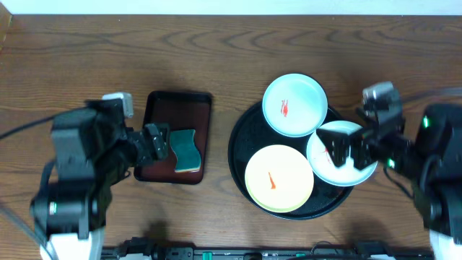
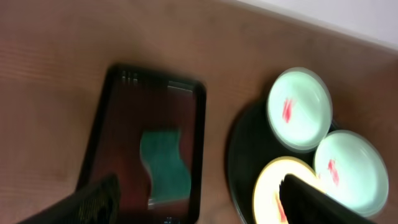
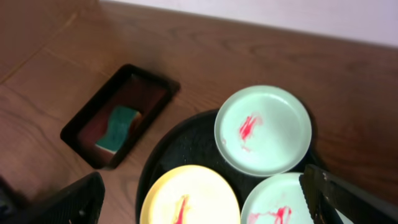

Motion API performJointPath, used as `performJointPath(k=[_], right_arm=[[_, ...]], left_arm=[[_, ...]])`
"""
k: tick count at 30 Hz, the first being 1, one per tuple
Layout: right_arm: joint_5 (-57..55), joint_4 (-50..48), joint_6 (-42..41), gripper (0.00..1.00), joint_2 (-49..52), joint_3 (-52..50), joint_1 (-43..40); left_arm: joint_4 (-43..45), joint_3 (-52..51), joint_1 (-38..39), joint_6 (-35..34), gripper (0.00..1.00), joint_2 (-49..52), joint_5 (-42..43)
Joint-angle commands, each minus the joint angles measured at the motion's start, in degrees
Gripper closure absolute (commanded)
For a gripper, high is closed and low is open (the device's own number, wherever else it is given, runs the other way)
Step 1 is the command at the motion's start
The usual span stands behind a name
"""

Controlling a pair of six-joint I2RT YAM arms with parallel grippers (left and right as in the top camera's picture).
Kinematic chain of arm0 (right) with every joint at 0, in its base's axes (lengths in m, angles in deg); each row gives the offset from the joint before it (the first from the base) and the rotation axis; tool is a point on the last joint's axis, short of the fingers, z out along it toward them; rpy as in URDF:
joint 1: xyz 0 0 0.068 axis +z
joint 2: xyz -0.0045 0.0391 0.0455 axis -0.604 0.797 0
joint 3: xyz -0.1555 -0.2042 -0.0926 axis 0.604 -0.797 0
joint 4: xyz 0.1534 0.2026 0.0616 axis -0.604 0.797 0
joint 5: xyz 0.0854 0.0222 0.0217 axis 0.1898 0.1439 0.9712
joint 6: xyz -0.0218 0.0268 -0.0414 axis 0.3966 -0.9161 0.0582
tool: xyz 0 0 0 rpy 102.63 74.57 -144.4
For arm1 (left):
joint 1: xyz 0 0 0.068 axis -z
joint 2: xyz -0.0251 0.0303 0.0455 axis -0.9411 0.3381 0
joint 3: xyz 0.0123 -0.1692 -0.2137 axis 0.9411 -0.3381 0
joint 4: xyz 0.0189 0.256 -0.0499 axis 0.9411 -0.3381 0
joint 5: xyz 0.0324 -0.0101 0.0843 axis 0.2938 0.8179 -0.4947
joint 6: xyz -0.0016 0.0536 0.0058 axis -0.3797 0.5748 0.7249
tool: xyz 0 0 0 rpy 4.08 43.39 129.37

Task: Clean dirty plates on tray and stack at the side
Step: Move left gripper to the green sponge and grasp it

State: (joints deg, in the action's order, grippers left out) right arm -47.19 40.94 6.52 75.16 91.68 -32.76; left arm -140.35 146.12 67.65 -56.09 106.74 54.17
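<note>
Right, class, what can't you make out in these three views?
Overhead: the right gripper covers part of the right-hand mint plate and its smear.
Left wrist: everything is motion-blurred; a finger and the bottom edge cut the yellow plate.
Right wrist: the bottom edge crops both those plates; the sponge is too small for detail.

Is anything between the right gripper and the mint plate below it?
Nothing visible. The right gripper hangs, jaws open, directly over that mint plate on the black tray; its smeared face is bare.
</note>
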Motion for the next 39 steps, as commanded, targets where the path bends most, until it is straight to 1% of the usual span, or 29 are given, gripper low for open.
performJointPath(k=[1,5,8,11,13,16,18,22,24,27,32,33,34,37,38,39], right_arm=[[0.8,1.2,-0.3,0.01,5.1,4.0,-0.3],[4.5,3.0,-4.6,0.01,8.8,4.1,-0.3],[4.8,3.9,-6.7,0.01,10.5,4.1,-0.3],[4.8,3.8,-6.7,0.01,11.3,4.1,-0.3],[4.8,3.6,-6.7,0.01,11.6,4.1,-0.3],[4.6,3.8,-6.7,0.01,11.7,4.1,-0.3],[4.1,4.0,-6.6,0.01,11.7,4.1,-0.3],[3.7,4.7,-6.7,0.01,11.7,4.1,-0.3],[3.7,5.0,-6.7,0.01,11.7,4.1,-0.3],[3.7,5.1,-6.7,0.01,11.7,4.1,-0.3],[3.7,4.9,-6.7,0.02,11.7,4.1,-0.3],[3.7,4.9,-6.7,0.02,11.7,4.1,-0.3],[3.7,4.9,-6.7,0.02,11.7,4.1,-0.3],[3.7,5.0,-6.7,0.03,11.7,4.1,-0.3],[3.7,5.1,-6.7,0.04,11.7,4.1,-0.3],[3.7,5.1,-6.7,0.05,11.7,4.1,-0.3]], left_arm=[[-4.9,1.1,-0.2,0.1,0.17,6.2,0.3],[-10.6,1.1,-0.2,-0.5,0.17,12.0,1.1],[-13.8,0.8,-0.2,-0.5,0.18,16.2,0.9],[-14.3,-0.2,1.2,-0.6,0.26,20.0,-0.6],[-13.7,-0.9,3.4,-0.7,0.30,22.3,-4.3],[-10.2,-2.6,7.0,-4.8,0.31,24.7,-12.4],[-6.4,-4.4,8.9,-7.3,0.31,26.1,-15.5],[0.6,-8.4,10.0,-11.7,0.36,29.4,-15.7],[3.2,-9.8,10.0,-12.6,0.39,31.7,-15.5],[8.1,-11.4,10.7,-12.1,0.46,35.6,-12.5],[12.7,-11.6,13.3,-11.3,0.47,42.8,-13.5],[13.1,-11.6,13.7,-11.3,0.50,44.1,-14.6],[13.4,-11.6,14.1,-11.3,0.55,45.4,-15.8],[14.1,-11.6,14.3,-11.4,0.66,48.7,-17.3],[14.7,-11.6,14.3,-11.5,0.71,49.7,-17.3],[15.2,-11.6,14.3,-11.5,0.81,50.4,-17.3]])
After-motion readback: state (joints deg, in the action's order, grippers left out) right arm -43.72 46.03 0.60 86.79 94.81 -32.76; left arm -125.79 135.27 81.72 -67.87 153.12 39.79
